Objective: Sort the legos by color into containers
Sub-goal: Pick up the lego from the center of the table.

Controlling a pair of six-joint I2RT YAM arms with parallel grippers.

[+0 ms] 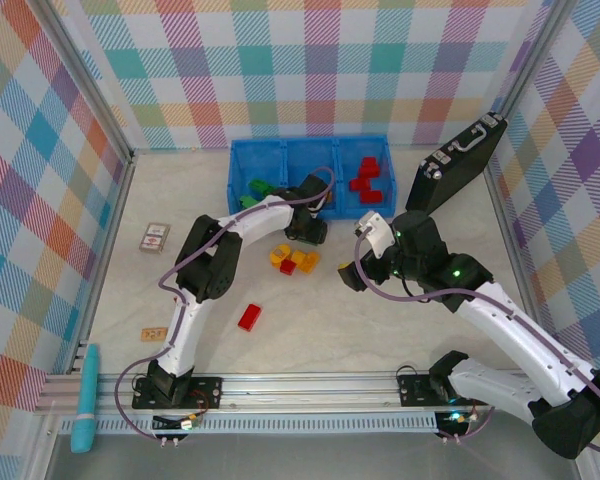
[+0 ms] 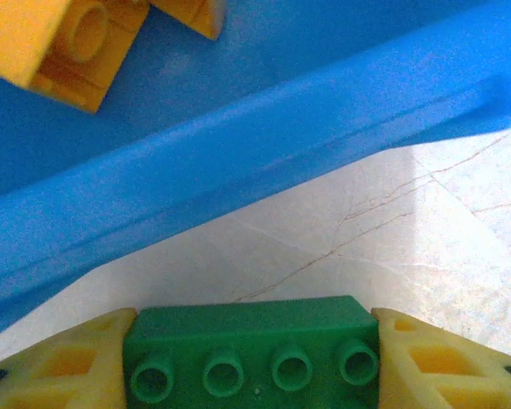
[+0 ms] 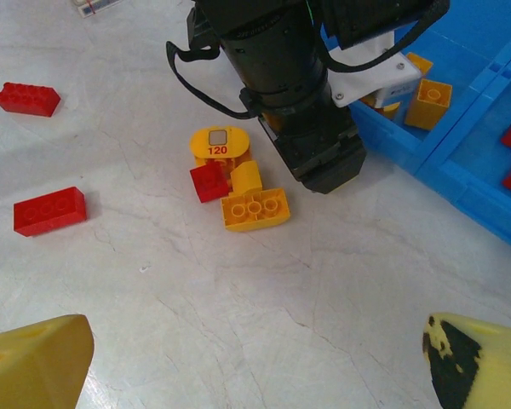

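My left gripper [image 2: 251, 358] is shut on a green lego [image 2: 251, 341], one yellow finger against each end, just outside the near wall of the blue containers tray [image 2: 238, 145]. From above, that gripper [image 1: 305, 228] sits at the tray's [image 1: 310, 150] front edge. Green legos [image 1: 257, 190] lie in the left compartment, a yellow lego [image 2: 60, 43] in the middle one and red legos [image 1: 366, 178] in the right. A yellow and red cluster [image 1: 293, 260] and two lone red bricks [image 1: 249, 317] lie on the table. My right gripper [image 3: 255, 366] hangs open over bare table.
A black case [image 1: 458, 165] leans at the back right. A small card [image 1: 155, 237] and a tan tile [image 1: 154, 333] lie at the left. In the right wrist view two red bricks [image 3: 49, 210] lie left of the cluster [image 3: 254, 209].
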